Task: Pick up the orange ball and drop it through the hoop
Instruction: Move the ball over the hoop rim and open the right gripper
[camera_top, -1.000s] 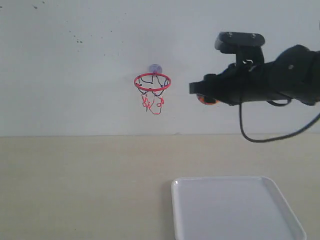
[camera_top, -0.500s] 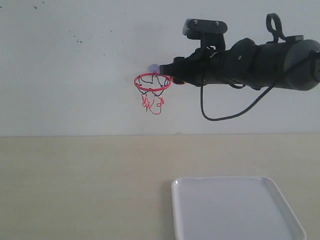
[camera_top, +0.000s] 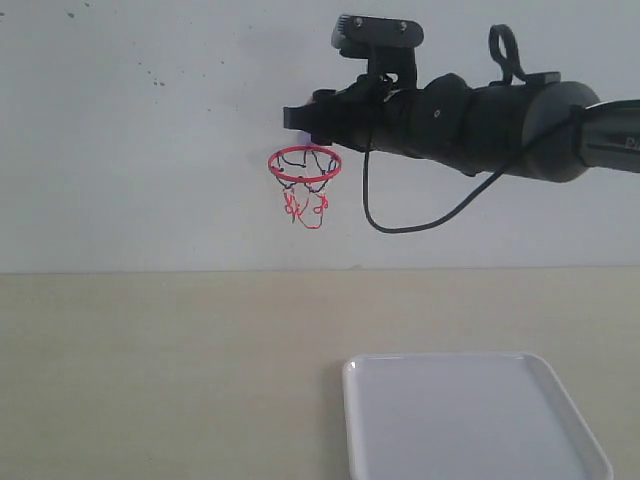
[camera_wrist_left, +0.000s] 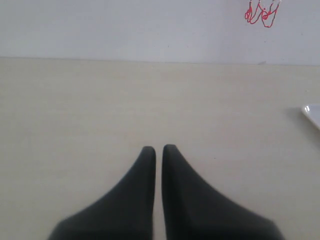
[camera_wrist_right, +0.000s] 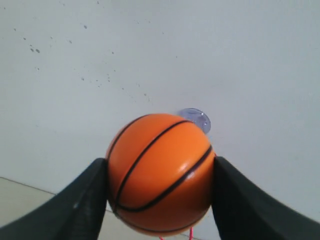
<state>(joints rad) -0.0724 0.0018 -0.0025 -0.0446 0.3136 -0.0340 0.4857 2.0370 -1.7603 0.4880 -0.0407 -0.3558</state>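
Observation:
The orange ball (camera_wrist_right: 160, 172), with thin black seams, fills the middle of the right wrist view, and my right gripper (camera_wrist_right: 160, 170) is shut on it with a black finger on each side. In the exterior view the right gripper (camera_top: 300, 120) hangs just above the hoop (camera_top: 304, 164), a red ring with a black-and-red net on the white wall; the ball is hidden there behind the fingers. The hoop's round suction cup (camera_wrist_right: 196, 119) peeks out behind the ball. My left gripper (camera_wrist_left: 158, 148) is shut on nothing, low over the beige table, with the net's strings (camera_wrist_left: 261, 12) far off.
A white rectangular tray (camera_top: 470, 415) lies on the beige table at the front right; its corner (camera_wrist_left: 312, 114) shows in the left wrist view. The white wall (camera_top: 150, 150) stands right behind the hoop. A black cable (camera_top: 400, 220) loops under the right arm.
My right arm has carried the ball leftward and up, from right of the hoop to just above its ring. The left gripper's earlier state is not shown.

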